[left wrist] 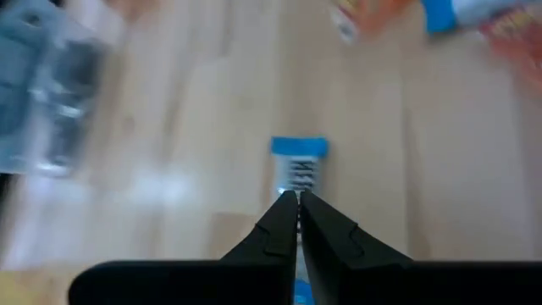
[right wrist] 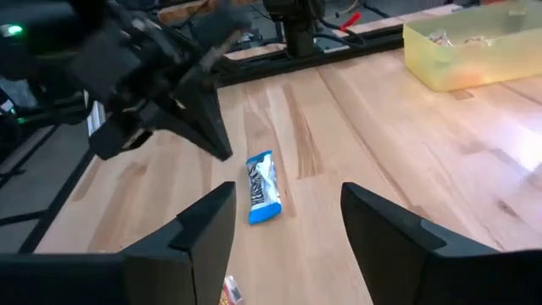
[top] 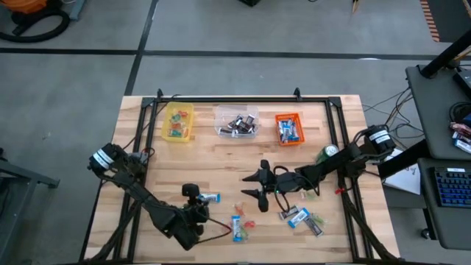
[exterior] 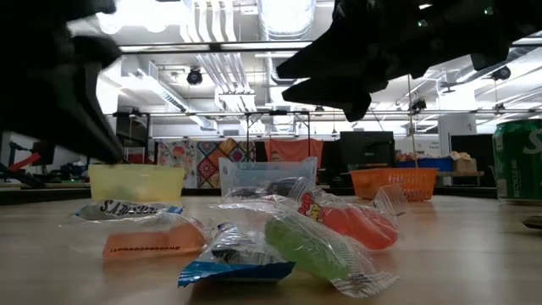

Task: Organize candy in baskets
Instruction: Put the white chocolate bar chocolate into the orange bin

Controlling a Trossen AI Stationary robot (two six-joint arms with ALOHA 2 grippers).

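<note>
- High view: right gripper (top: 257,184) hangs mid-desk, jaws spread, empty; left gripper (top: 197,197) clenched, holding nothing, just beside a blue-and-white bar (top: 210,197)
- Loose candy (top: 298,216) lies scattered along the desk's (top: 213,158) near edge; yellow basket (top: 178,122), clear basket (top: 235,121) and orange basket (top: 289,129) line the far side, each part-filled
- Judged light, crinkly, slippery; best pinched across the bar's middle, not its flat sealed ends

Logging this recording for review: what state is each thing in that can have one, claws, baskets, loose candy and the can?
Left claw: shut, over a blue-and-white bar on the table.
Right claw: open, empty, above the table's middle.
Yellow basket: holds small coloured pieces.
Clear basket: holds dark wrapped pieces.
Orange basket: holds blue-and-white bars.
Loose candy: unsorted on the table.
Green can: upright.
</note>
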